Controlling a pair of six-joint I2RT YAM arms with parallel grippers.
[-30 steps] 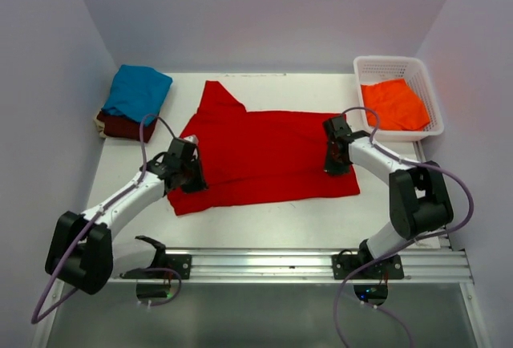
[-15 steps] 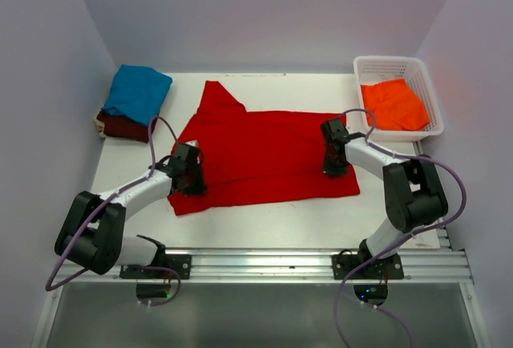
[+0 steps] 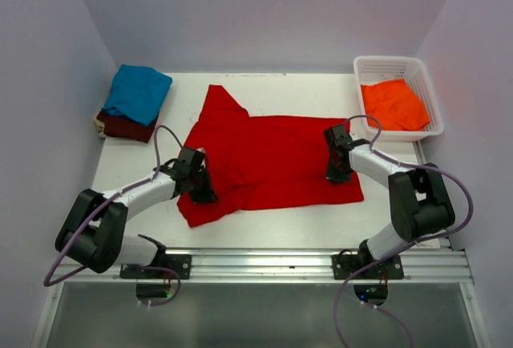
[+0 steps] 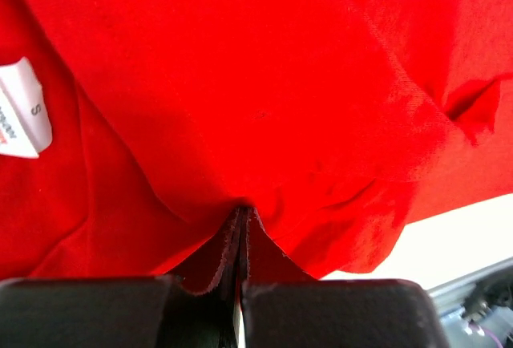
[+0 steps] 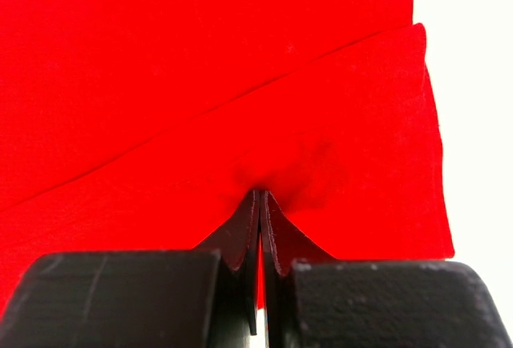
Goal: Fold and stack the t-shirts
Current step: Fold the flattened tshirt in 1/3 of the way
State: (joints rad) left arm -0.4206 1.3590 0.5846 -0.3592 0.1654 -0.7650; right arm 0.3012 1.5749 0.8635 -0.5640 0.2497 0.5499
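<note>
The bright red t-shirt (image 3: 268, 147) lies spread across the middle of the table, one sleeve pointing to the far left. My left gripper (image 3: 202, 191) is shut on the shirt's near left part, where the cloth is bunched and puckered around the jaws (image 4: 240, 213). My right gripper (image 3: 337, 173) is shut on the near right part, with the fabric pinched into a small peak (image 5: 260, 196). A white size tag (image 4: 20, 107) shows in the left wrist view. The teal blue t-shirt (image 3: 138, 91) lies folded on the dark maroon one (image 3: 127, 128) at the far left. The orange t-shirt (image 3: 393, 104) lies in the basket.
The white lattice basket (image 3: 389, 63) stands at the far right corner. Bare white table (image 3: 280, 216) runs between the red shirt's near edge and the metal rail (image 3: 264, 264) that carries both arm bases. Pale walls close in the left, right and back.
Both grippers have pulled toward the near edge with the red cloth held. The left one also went right, so the shirt's near left corner has bunched and slid nearer.
</note>
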